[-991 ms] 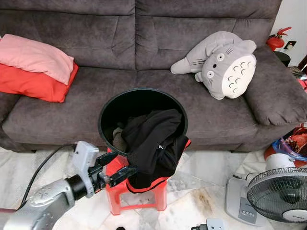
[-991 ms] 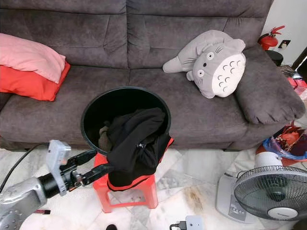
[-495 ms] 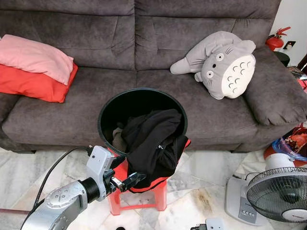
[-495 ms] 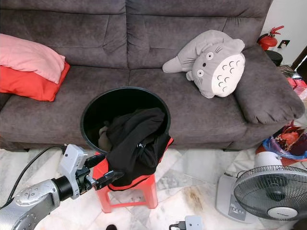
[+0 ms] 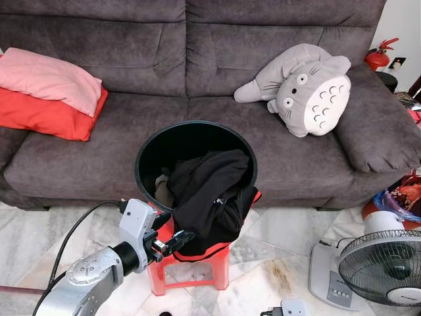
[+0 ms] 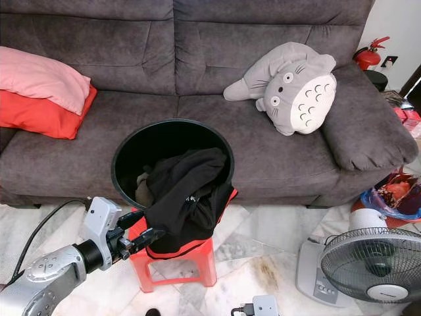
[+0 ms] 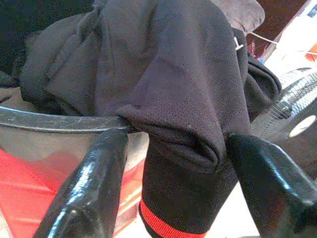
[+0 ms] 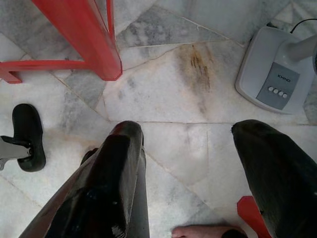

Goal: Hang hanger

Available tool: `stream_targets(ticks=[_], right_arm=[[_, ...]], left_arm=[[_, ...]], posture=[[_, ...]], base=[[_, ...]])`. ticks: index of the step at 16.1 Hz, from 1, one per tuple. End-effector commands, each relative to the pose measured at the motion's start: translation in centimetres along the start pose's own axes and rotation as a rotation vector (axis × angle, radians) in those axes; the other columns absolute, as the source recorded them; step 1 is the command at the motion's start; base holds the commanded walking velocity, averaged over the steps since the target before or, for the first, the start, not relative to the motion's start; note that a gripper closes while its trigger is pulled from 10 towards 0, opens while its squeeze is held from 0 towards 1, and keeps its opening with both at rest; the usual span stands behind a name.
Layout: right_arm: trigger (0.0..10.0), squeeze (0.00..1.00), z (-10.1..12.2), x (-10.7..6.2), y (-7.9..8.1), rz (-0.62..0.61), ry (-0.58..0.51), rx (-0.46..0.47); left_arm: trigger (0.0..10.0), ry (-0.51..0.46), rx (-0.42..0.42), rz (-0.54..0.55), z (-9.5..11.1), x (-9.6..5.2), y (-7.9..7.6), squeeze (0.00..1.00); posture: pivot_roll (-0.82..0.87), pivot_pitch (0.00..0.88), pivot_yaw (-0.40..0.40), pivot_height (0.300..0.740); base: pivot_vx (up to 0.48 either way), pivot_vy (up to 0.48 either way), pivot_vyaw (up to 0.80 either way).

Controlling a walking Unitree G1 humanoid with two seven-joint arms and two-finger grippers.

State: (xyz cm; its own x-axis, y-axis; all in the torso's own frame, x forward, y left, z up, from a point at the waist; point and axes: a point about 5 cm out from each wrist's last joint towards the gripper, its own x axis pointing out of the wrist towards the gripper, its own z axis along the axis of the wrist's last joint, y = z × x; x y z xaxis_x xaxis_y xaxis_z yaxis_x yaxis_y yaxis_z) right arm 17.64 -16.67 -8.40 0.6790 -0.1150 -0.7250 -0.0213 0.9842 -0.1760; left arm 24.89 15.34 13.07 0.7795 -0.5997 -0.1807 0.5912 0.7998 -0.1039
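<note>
Left gripper (image 7: 173, 163) astride black garment (image 7: 183, 99) at bucket rim (image 7: 54, 121)

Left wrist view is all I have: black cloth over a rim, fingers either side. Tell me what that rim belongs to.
Observer: A round black bucket standing on a red plastic stool, in front of a grey sofa.
Operator: Report what else sits on that sofa.
Observer: A grey Totoro plush to the robot's right, and a pink pillow stacked on a red pillow to its left.
Operator: Give me the right gripper's position.
Observer: The right gripper hangs open over the marble floor, near a white fan base.
</note>
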Motion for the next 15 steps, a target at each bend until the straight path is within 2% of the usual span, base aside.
stream_targets(ticks=[1, 5, 12, 15], right_arm=[[10.0, 0.0, -0.9, -0.3, 0.0, 0.003, 0.034, -0.009], [10.0, 0.0, -0.9, -0.2, 0.0, 0.005, 0.032, -0.013], [10.0, 0.0, -0.8, -0.2, 0.0, 0.007, 0.031, -0.02], [10.0, 0.0, -0.8, -0.2, 0.0, 0.01, 0.029, -0.023]], left_arm=[[0.0, 0.009, 0.011, 0.018, -0.1, 0.0, 0.2, 0.0], [0.0, 0.003, 0.02, 0.038, 0.1, 0.0, 0.5, 0.0], [0.0, -0.067, 0.03, 0.105, 2.0, -0.4, 2.1, 0.0], [0.0, -0.08, 0.03, 0.094, 2.4, -0.5, 2.1, 0.0]], posture=[[-0.03, 0.218, -0.027, 0.74], [-0.03, 0.218, -0.026, 0.74], [-0.03, 0.214, -0.027, 0.74], [-0.03, 0.213, -0.026, 0.74]], base=[[0.0, 0.0, 0.0], [0.0, 0.0, 0.0], [0.0, 0.0, 0.0], [0.0, 0.0, 0.0]])
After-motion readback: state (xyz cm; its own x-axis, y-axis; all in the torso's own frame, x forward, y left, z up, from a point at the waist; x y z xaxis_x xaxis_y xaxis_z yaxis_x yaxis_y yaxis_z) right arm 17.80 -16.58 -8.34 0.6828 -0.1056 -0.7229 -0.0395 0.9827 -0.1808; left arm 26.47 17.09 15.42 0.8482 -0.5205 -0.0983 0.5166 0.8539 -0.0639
